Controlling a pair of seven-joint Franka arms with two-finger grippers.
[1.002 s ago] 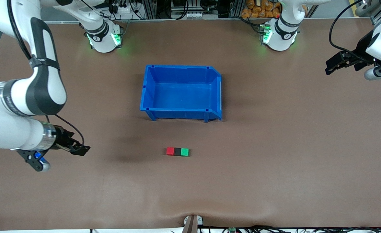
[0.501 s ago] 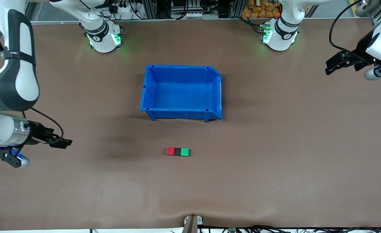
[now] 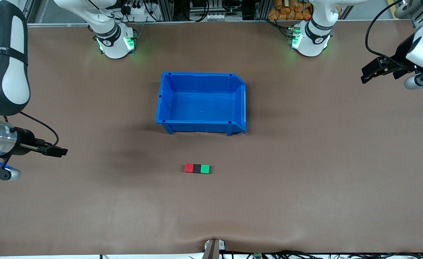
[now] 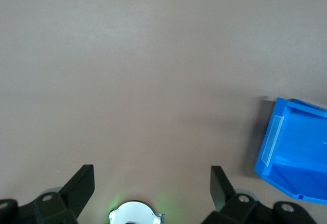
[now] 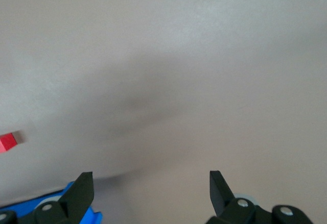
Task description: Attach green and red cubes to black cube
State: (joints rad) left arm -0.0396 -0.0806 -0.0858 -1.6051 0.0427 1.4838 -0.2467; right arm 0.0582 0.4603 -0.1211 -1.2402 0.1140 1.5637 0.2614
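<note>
A red cube (image 3: 189, 168), a black cube (image 3: 196, 168) and a green cube (image 3: 205, 169) lie in one touching row on the table, nearer to the front camera than the blue bin (image 3: 201, 127). The black cube is in the middle. My right gripper (image 3: 61, 152) is open and empty over bare table at the right arm's end. Its wrist view shows its open gripper (image 5: 150, 180) and an edge of the red cube (image 5: 9, 141). My left gripper (image 3: 368, 73) is open and empty over the left arm's end; its wrist view shows its open gripper (image 4: 153, 175).
The blue bin has nothing in it and stands mid-table; it shows in the left wrist view (image 4: 296, 157). The two arm bases (image 3: 115, 43) (image 3: 309, 40) stand along the table's edge farthest from the front camera. A small fixture (image 3: 213, 246) sits at the nearest edge.
My right gripper has drawn away from the cubes toward the right arm's end of the table. The cube row and the left arm have not moved.
</note>
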